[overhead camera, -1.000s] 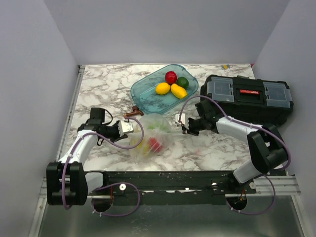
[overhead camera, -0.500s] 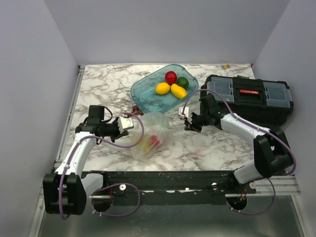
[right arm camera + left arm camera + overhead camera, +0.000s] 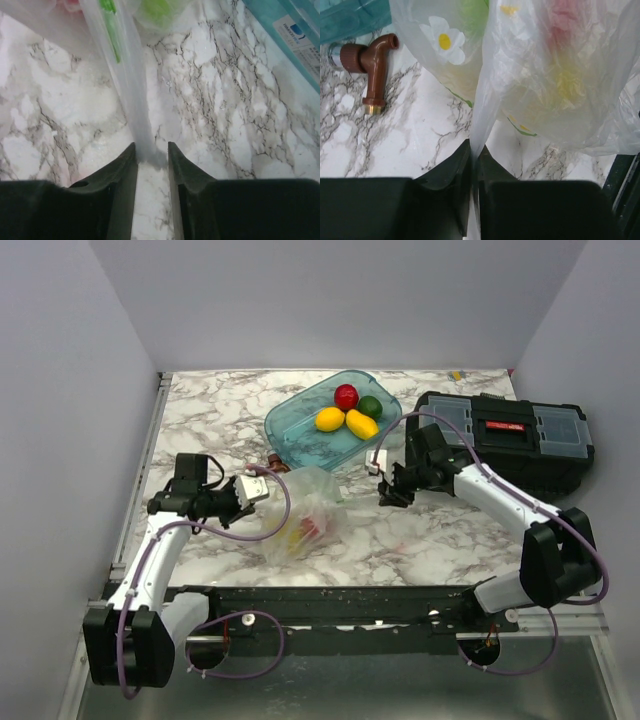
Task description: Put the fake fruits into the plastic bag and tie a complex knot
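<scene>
The plastic bag (image 3: 305,512) lies on the marble between my arms, with a red and a yellow fake fruit (image 3: 311,528) showing through it. My left gripper (image 3: 262,493) is shut on a fold of the bag's film (image 3: 480,120) at its left side. My right gripper (image 3: 385,490) is right of the bag. A taut strip of the bag's film (image 3: 131,95) runs into its tips (image 3: 151,150), which stand narrowly apart around it. More fake fruits (image 3: 347,412), red, green and two yellow, lie in the teal tub (image 3: 300,430). No knot shows.
A brown pipe elbow (image 3: 272,465) lies just behind the bag; it also shows in the left wrist view (image 3: 370,65). A black toolbox (image 3: 505,435) stands at the right, close behind my right arm. The teal tub's corner (image 3: 295,35) shows in the right wrist view.
My right gripper has risen, drawing the film strip out. My left gripper has risen and pulled slightly left with its fold. The bag has barely shifted.
</scene>
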{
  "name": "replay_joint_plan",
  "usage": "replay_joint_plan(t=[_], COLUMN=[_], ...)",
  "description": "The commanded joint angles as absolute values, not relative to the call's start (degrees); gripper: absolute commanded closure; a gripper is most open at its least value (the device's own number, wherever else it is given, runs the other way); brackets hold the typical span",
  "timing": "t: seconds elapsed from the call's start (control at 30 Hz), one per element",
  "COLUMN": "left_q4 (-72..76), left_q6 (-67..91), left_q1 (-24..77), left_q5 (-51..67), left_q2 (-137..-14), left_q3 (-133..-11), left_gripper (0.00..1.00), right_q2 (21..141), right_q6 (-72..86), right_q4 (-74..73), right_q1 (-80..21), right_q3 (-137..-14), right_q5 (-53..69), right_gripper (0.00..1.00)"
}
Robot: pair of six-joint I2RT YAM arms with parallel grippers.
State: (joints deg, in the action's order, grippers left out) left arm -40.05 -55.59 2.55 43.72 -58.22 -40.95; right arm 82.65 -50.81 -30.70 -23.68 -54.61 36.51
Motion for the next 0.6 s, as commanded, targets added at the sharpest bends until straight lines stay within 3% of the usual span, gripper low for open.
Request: replay_joint_plan(t=[0.0,0.1,0.17,0.23,0.33,0.5,0.57], left_q4=[-45.07,-45.91,-46.45,-47.14,-47.14,-47.15,-47.92], left_q6=[-51.09,-47.40,-45.23,-43.28,-38.36,-27.44,-21.94], left_q1=[4.39,5.50,5.71,5.80,5.82,5.73,5.64], left_q5=[39.88,41.08,41.52,41.83,42.05,43.77,43.24], left_q2=[-55.94,-54.66,-54.02,-53.50,-52.61,-53.36,-54.94], left_q3=[-45.34,-46.60,-47.67,-48.97,-51.76,-59.48,-64.75], left_gripper=[0.76,0.49,0.32,0.24,0.03,0.02,0.02], right_q2=[82.16,82.00,81.61,81.07,80.29,80.12,80.84], right_q6=[-47.53,-45.17,-44.06,-42.61,-37.85,-25.77,-20.86], right_q4=[-35.58,-35.44,-36.12,-37.31,-37.97,-35.08,-34.14], right_q1=[-22.19,-22.32,-22.32,-22.32,-22.32,-22.32,-22.19], right_q3=[-57.24,-58.67,-60.24,-62.39,-66.50,-72.71,-75.59], right_q5=[37.02,38.59,39.29,40.07,41.50,42.36,42.04], right_gripper=[0.54,0.35,0.28,0.22,0.14,0.01,0.00])
